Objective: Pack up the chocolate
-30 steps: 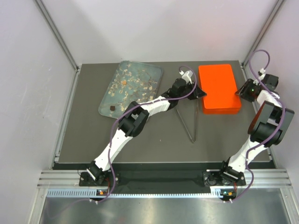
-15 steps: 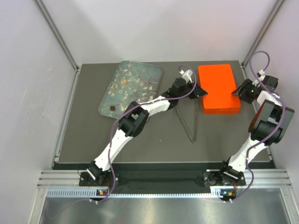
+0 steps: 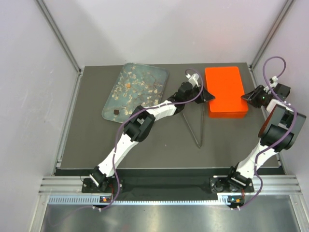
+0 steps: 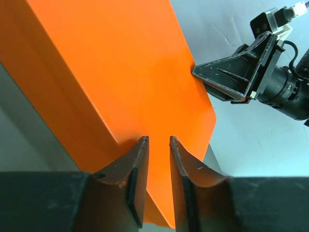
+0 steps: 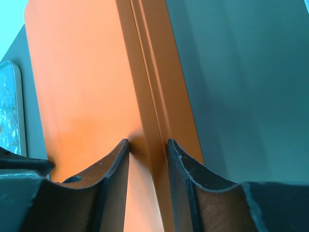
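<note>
Almost still in the frame since a second ago: right fingers (image 5: 119, 159), beside the orange box (image 3: 226, 89). Left fingers (image 4: 139, 155) unchanged at its left side.

Count: one box, one glass tray (image 3: 145, 72), one tongs (image 3: 198, 126), one dark chocolate (image 3: 116, 112) lump plus scattered tan bits.

Right fingers apart, left fingers barely parted, both holding nothing.

Chocolate on the tray, upper left of the bench (image 3: 159, 145), well apart from both.

Box (image 3: 226, 91): plain bright orange. Counter (image 3: 159, 145): matt dark grey. Tray (image 3: 147, 73): clear glass, speckled with tan to dark-brown chocolate bits (image 3: 128, 85).
</note>
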Controlling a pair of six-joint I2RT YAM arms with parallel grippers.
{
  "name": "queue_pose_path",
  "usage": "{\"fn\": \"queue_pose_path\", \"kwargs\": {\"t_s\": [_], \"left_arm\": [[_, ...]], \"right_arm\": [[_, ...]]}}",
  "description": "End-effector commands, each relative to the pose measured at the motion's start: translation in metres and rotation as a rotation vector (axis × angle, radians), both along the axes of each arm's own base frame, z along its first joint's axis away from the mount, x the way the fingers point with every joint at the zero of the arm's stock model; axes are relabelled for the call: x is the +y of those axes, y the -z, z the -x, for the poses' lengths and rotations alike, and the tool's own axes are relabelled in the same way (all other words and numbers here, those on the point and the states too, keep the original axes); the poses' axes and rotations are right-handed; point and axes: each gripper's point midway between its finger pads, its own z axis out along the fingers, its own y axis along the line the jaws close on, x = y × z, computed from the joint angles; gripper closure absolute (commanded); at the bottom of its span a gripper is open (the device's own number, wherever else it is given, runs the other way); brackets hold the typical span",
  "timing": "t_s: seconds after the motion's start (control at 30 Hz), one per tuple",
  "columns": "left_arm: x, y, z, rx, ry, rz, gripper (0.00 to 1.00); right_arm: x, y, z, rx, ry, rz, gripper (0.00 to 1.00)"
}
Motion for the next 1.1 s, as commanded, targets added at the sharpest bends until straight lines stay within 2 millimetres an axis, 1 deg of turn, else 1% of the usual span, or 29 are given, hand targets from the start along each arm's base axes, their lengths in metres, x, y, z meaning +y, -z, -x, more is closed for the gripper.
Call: {"fn": "queue_pose_path", "kwargs": {"t_s": [0.0, 0.03, 0.07, 0.13, 0.17, 0.23, 0.27, 0.33, 0.37, 0.47, 0.5, 0.57, 0.63, 0.67, 0.73, 0.77, 0.83, 0.9, 1.0, 1.07], "left_arm": [[-0.002, -0.041, 0.0, -0.073, 0.018, 0.057, 0.69], [0.0, -0.041, -0.001, -0.072, 0.013, 0.053, 0.69], [0.001, -0.049, -0.001, -0.083, 0.012, 0.059, 0.68], [0.005, -0.051, -0.002, -0.085, 0.005, 0.053, 0.67], [0.007, -0.059, -0.003, -0.098, 0.002, 0.058, 0.67], [0.011, -0.061, -0.006, -0.102, -0.007, 0.053, 0.65], [0.013, -0.067, -0.006, -0.115, -0.014, 0.053, 0.64], [0.014, -0.065, -0.007, -0.115, -0.021, 0.043, 0.62], [0.015, -0.067, -0.009, -0.121, -0.033, 0.039, 0.6], [0.016, -0.062, -0.011, -0.116, -0.044, 0.025, 0.58], [0.017, -0.06, -0.012, -0.11, -0.05, 0.016, 0.58], [0.018, -0.052, -0.014, -0.104, -0.058, -0.004, 0.56], [0.018, -0.049, -0.016, -0.108, -0.067, -0.014, 0.54], [0.019, -0.043, -0.018, -0.1, -0.071, -0.025, 0.54], [0.018, -0.04, -0.019, -0.098, -0.072, -0.032, 0.54], [0.018, -0.036, -0.018, -0.093, -0.07, -0.036, 0.54], [0.017, -0.032, -0.018, -0.089, -0.07, -0.039, 0.54], [0.017, -0.027, -0.018, -0.084, -0.067, -0.043, 0.54], [0.018, -0.024, -0.019, -0.086, -0.063, -0.048, 0.54], [0.018, -0.025, -0.017, -0.088, -0.049, -0.048, 0.54]], "right_arm": [[0.001, 0.042, 0.03, 0.154, 0.046, -0.016, 0.7], [0.001, 0.043, 0.03, 0.153, 0.045, -0.019, 0.69], [0.003, 0.043, 0.03, 0.151, 0.04, -0.024, 0.69], [0.002, 0.043, 0.029, 0.149, 0.043, -0.021, 0.69], [0.001, 0.046, 0.03, 0.155, 0.047, -0.024, 0.69], [0.001, 0.053, 0.032, 0.174, 0.05, -0.03, 0.69], [0.001, 0.057, 0.034, 0.187, 0.057, -0.028, 0.7], [0.005, 0.064, 0.037, 0.202, 0.054, -0.045, 0.72], [0.006, 0.068, 0.038, 0.206, 0.054, -0.058, 0.75], [0.012, 0.079, 0.042, 0.235, 0.06, -0.106, 0.78], [0.011, 0.08, 0.042, 0.237, 0.064, -0.11, 0.8], [0.008, 0.082, 0.045, 0.246, 0.085, -0.117, 0.82], [0.005, 0.085, 0.046, 0.267, 0.095, -0.126, 0.85], [0.003, 0.086, 0.047, 0.274, 0.101, -0.125, 0.88], [0.003, 0.091, 0.05, 0.308, 0.108, -0.129, 0.9], [0.002, 0.089, 0.047, 0.304, 0.105, -0.13, 0.91], [0.004, 0.087, 0.044, 0.293, 0.092, -0.143, 0.9], [0.005, 0.086, 0.043, 0.282, 0.078, -0.142, 0.87], [0.005, 0.085, 0.041, 0.27, 0.067, -0.135, 0.83], [0.004, 0.077, 0.037, 0.248, 0.063, -0.128, 0.79]]}}
